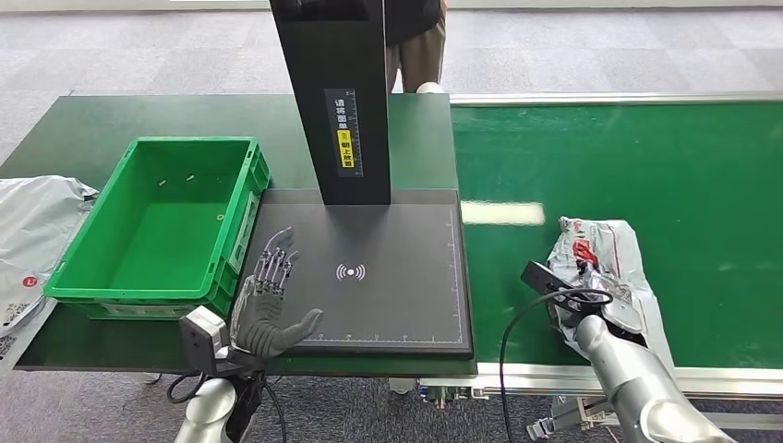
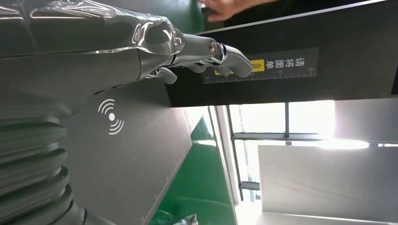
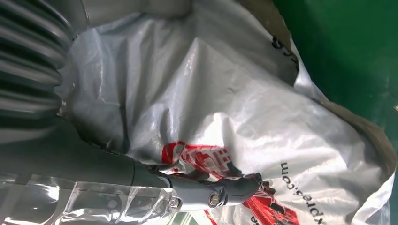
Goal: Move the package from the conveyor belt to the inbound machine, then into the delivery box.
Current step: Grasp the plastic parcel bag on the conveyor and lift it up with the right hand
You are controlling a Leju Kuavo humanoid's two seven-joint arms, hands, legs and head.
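Head view: green conveyor belt (image 1: pixel 646 157) beside green table (image 1: pixel 83 138), grey carpet (image 1: pixel 138 46) beyond.

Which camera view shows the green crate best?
The head view: the whole green crate is visible, open and standing on the table beside the black scanner pad. The left wrist view looks at the pad and the right wrist view at the package.

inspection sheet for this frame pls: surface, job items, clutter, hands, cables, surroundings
Surface: dark green table beside green conveyor belt.
Job items: white plastic package on the belt; black inbound machine pad bare; green delivery box looks empty.
Clutter: more white bags left of the box.
Hands: left hand open over the pad; right hand on the package, grip unclear.
Cables: black cable loops at the right wrist.
Surroundings: a person behind the scanner post.
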